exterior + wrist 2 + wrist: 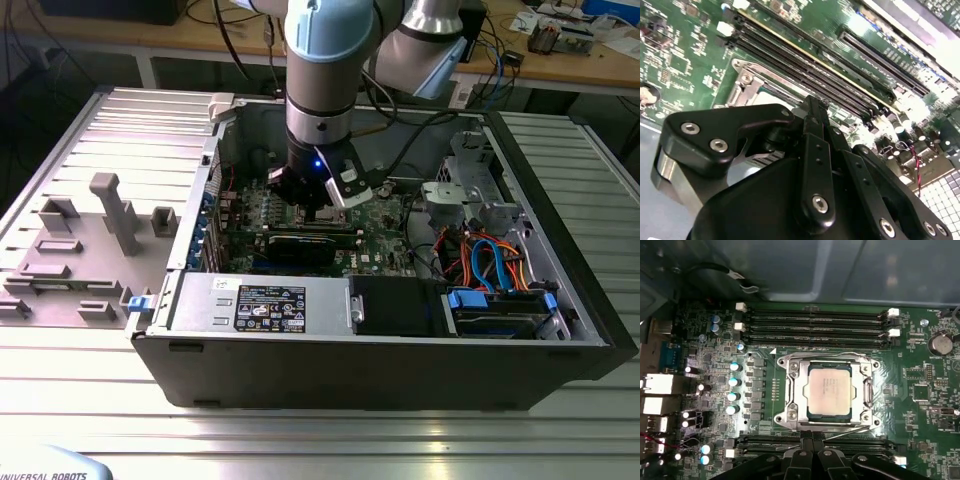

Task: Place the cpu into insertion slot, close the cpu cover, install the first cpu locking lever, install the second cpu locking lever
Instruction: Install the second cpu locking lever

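In the first wrist view the cpu [828, 388], a silver-grey square chip, lies flat in the insertion slot [809, 416]. The cpu cover [795, 390], a silvery frame with a cut-out centre, lies down around the chip. A thin locking lever [850, 430] runs along the socket edge nearest my fingertips. My gripper [812, 439] is shut with nothing held, its black tips pressed together at that edge. In the second wrist view the gripper [812, 106] hangs just over a corner of the cpu cover [747, 82]. In the exterior view the gripper [318, 208] reaches down inside the open computer case.
Long black memory slots [815, 325] flank the socket on two sides. A black graphics card [300, 245] lies just in front of the gripper. Case walls [560, 250], the power supply [260, 300] and coloured cables [490, 260] surround the board. A grey fixture plate [80, 250] sits at the exterior view's left.
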`<state>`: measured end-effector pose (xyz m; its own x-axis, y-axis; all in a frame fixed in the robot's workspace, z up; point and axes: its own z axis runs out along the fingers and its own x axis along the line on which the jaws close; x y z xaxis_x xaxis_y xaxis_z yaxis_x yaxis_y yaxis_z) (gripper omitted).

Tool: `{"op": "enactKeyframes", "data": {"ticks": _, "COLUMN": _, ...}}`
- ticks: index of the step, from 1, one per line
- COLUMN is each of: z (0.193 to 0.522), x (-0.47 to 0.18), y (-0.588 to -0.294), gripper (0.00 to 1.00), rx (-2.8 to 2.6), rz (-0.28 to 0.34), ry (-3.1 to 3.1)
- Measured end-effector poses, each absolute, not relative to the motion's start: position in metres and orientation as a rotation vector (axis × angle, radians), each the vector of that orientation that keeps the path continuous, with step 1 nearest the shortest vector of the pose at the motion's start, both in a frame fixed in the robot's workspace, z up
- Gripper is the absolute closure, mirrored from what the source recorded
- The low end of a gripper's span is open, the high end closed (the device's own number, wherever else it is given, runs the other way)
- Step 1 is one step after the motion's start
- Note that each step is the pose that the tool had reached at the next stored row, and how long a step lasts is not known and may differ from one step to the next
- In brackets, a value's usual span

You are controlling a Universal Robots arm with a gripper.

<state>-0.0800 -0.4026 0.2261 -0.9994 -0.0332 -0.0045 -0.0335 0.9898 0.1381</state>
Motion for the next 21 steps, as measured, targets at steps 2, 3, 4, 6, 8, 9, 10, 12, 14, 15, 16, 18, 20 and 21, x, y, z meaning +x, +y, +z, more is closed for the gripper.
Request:
{"op": "enactKeyframes", "data": {"ticks": 2, "z": 0.224, "x": -0.083, "y": -0.403, "gripper": 0.89, "rx": -0.052, "rz": 0.218, "ry": 3.131}}
{"op": "enactKeyframes", "data": {"ticks": 3, "z": 0.223, "x": -0.084, "y": -0.404, "gripper": 0.89, "rx": -0.052, "rz": 0.218, "ry": 3.132}}
{"op": "enactKeyframes", "data": {"ticks": 4, "z": 0.222, "x": -0.084, "y": -0.405, "gripper": 0.89, "rx": -0.053, "rz": 0.22, "ry": 3.131}}
{"op": "enactKeyframes", "data": {"ticks": 6, "z": 0.222, "x": -0.085, "y": -0.407, "gripper": 0.89, "rx": -0.052, "rz": 0.221, "ry": 3.131}}
{"op": "enactKeyframes", "data": {"ticks": 8, "z": 0.221, "x": -0.088, "y": -0.408, "gripper": 0.89, "rx": -0.053, "rz": 0.223, "ry": 3.131}}
{"op": "enactKeyframes", "data": {"ticks": 9, "z": 0.22, "x": -0.088, "y": -0.408, "gripper": 0.89, "rx": -0.052, "rz": 0.225, "ry": 3.131}}
{"op": "enactKeyframes", "data": {"ticks": 10, "z": 0.22, "x": -0.088, "y": -0.408, "gripper": 0.89, "rx": -0.053, "rz": 0.225, "ry": 3.131}}
{"op": "enactKeyframes", "data": {"ticks": 12, "z": 0.22, "x": -0.088, "y": -0.408, "gripper": 0.89, "rx": -0.053, "rz": 0.225, "ry": 3.131}}
{"op": "enactKeyframes", "data": {"ticks": 14, "z": 0.22, "x": -0.089, "y": -0.408, "gripper": 0.89, "rx": -0.052, "rz": 0.226, "ry": 3.131}}
{"op": "enactKeyframes", "data": {"ticks": 15, "z": 0.22, "x": -0.089, "y": -0.408, "gripper": 0.89, "rx": -0.052, "rz": 0.226, "ry": 3.131}}
{"op": "enactKeyframes", "data": {"ticks": 16, "z": 0.22, "x": -0.09, "y": -0.408, "gripper": 0.89, "rx": -0.053, "rz": 0.236, "ry": 3.13}}
{"op": "enactKeyframes", "data": {"ticks": 18, "z": 0.22, "x": -0.09, "y": -0.41, "gripper": 0.89, "rx": -0.052, "rz": 0.254, "ry": 3.128}}
{"op": "enactKeyframes", "data": {"ticks": 20, "z": 0.22, "x": -0.09, "y": -0.413, "gripper": 0.89, "rx": -0.052, "rz": 0.268, "ry": 3.127}}
{"op": "enactKeyframes", "data": {"ticks": 21, "z": 0.22, "x": -0.09, "y": -0.414, "gripper": 0.89, "rx": -0.052, "rz": 0.27, "ry": 3.127}}
